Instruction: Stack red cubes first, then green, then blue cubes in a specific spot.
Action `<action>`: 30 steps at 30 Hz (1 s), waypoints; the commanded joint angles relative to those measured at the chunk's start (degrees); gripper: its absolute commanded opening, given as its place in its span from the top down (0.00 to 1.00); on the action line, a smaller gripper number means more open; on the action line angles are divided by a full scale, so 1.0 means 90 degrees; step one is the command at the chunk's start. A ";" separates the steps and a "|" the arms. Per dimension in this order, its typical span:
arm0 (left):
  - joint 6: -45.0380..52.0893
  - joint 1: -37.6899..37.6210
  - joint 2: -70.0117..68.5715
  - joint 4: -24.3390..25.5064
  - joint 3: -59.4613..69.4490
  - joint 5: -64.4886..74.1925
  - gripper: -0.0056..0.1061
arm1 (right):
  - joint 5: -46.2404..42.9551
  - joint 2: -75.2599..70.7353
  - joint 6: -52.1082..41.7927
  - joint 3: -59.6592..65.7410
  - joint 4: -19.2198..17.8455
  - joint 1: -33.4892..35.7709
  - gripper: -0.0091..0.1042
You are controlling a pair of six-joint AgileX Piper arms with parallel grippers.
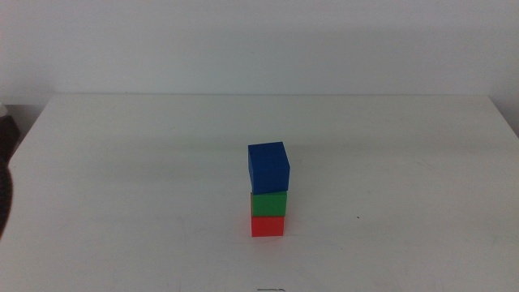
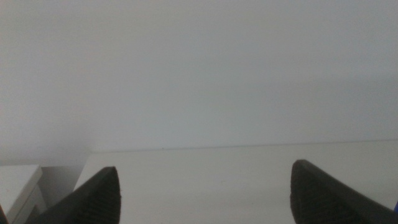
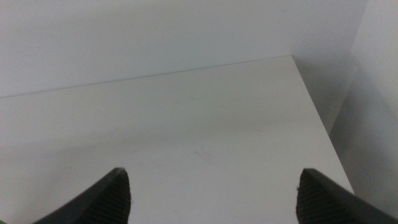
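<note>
White desk [image 1: 122, 162] runs back to a pale wall, bare except for one small tower near its middle front. Three cubes make it, one of each colour: red cube [image 1: 268, 225] on the desk, green cube [image 1: 269, 203] on that, blue cube [image 1: 268, 166] on top, sitting slightly askew, so the order looks finished. Left gripper [image 2: 202, 196] and right gripper [image 3: 214, 199] hang clear of it, fingers wide apart, holding nothing.

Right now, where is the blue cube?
In the middle view, the blue cube tops the stack near the table's centre, resting directly on the green cube.
</note>
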 commanded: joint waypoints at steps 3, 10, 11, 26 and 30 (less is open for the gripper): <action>-0.0084 0.0009 -0.0216 -0.0096 -0.0181 -0.0464 0.11 | -0.0595 -0.0138 -0.0038 0.0067 -0.0126 -0.0056 0.31; -0.0084 0.0453 -0.1440 -0.0683 0.0728 -0.0494 0.11 | -0.0953 -0.1776 -0.0038 0.1795 -0.0083 -0.0056 0.31; -0.0084 0.0510 -0.1636 -0.0683 0.0974 -0.0494 0.11 | -0.1051 -0.2127 -0.0038 0.2136 -0.0078 -0.0056 0.31; -0.0084 0.0529 -0.3147 -0.0683 0.3159 -0.0634 0.11 | -0.2678 -0.5276 -0.0038 0.5315 -0.0076 -0.0056 0.31; -0.0084 0.0529 -0.3140 -0.0655 0.3141 -0.0803 0.11 | -0.2752 -0.5308 -0.0038 0.5675 -0.0106 -0.0056 0.31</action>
